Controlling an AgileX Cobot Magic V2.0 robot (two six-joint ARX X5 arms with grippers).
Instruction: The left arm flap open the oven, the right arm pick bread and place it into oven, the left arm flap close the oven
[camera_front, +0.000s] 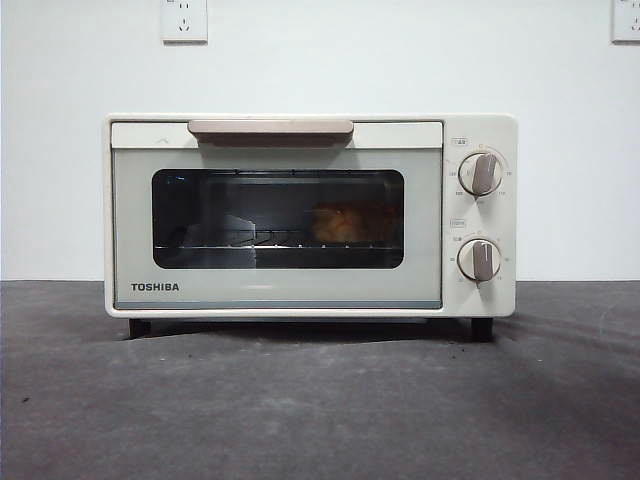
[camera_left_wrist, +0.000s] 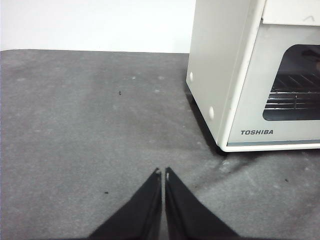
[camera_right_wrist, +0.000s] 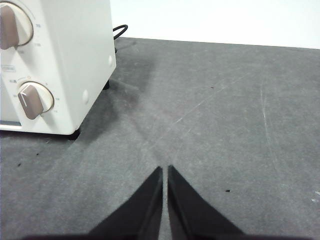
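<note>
The left gripper (camera_left_wrist: 163, 172) hangs low over the grey table (camera_left_wrist: 90, 125), its two black jaws pressed together tip to tip and holding nothing. It touches no part of the oven (camera_left_wrist: 235, 85), which stands near it, ahead and off to its right, showing this arm its side wall and the left end of the door. The right gripper (camera_right_wrist: 164, 169) is the mirror of it: jaws drawn together, empty, over bare table, with the oven's knob end ahead and to its left.

In the front view the oven door is shut flat, its beige bar handle (camera_front: 270, 127) running level along the top edge. Behind the dark glass, the bread (camera_front: 340, 224) lies on the wire rack, toward the right of the window.

By the look of it, every step is done: bread inside, door closed, both arms clear. Were the door to be worked again, the left arm is the one on the handle's side, though neither is at it now.
</note>
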